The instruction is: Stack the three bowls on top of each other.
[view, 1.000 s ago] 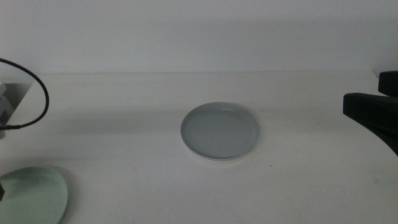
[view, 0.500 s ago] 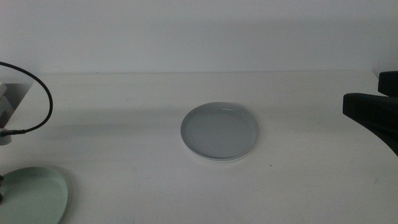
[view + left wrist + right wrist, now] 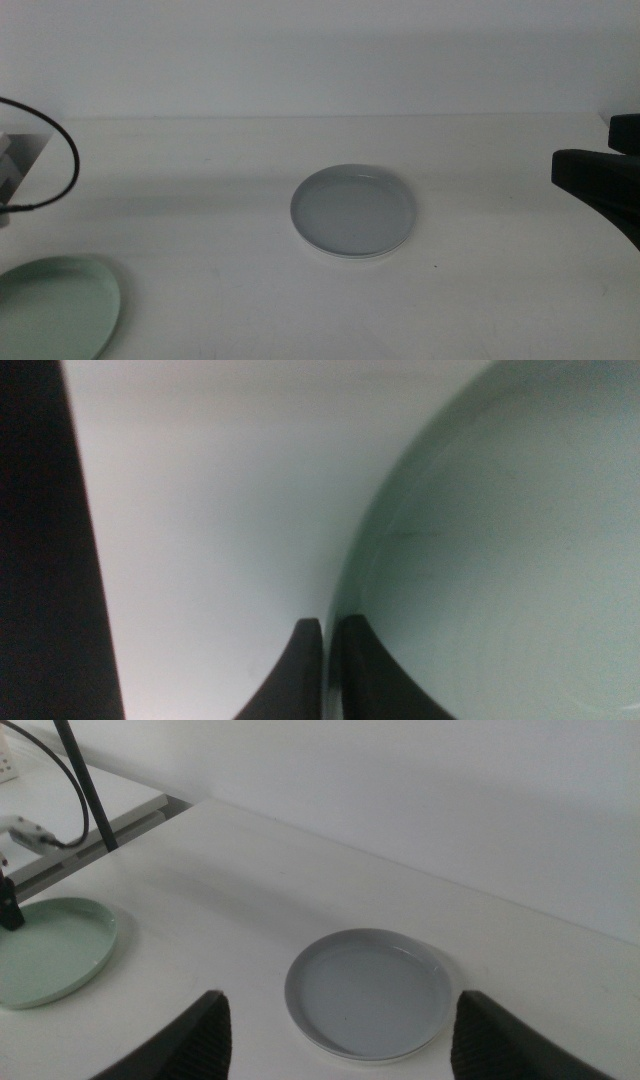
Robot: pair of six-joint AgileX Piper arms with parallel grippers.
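Inspector: Firstly, the left gripper [image 3: 327, 660]. Its two dark jaws are pinched on the rim of the mint green bowl [image 3: 500, 550], one jaw inside the rim and one outside, with only a thin gap between them.

Clerk: And where does that bowl sit on the table [image 3: 200, 170]?

Inspector: At the near left corner of the middle view, the mint green bowl [image 3: 58, 308] is partly cut off by the picture's edge. From the right wrist camera it looks slightly tilted; whether it rests on the surface I cannot tell.

Clerk: The right gripper [image 3: 340, 1040]?

Inspector: Jaws spread wide, holding nothing, hanging above the table on the near side of the grey bowl [image 3: 367, 992]. In the middle view the arm shows only as a dark shape at the right edge.

Clerk: The grey bowl itself?

Inspector: It lies flat at the table's centre [image 3: 353, 212], well apart from the green one. A thin white rim shows beneath its near edge, seemingly a second dish under it. A black cable [image 3: 55, 150] loops at the far left.
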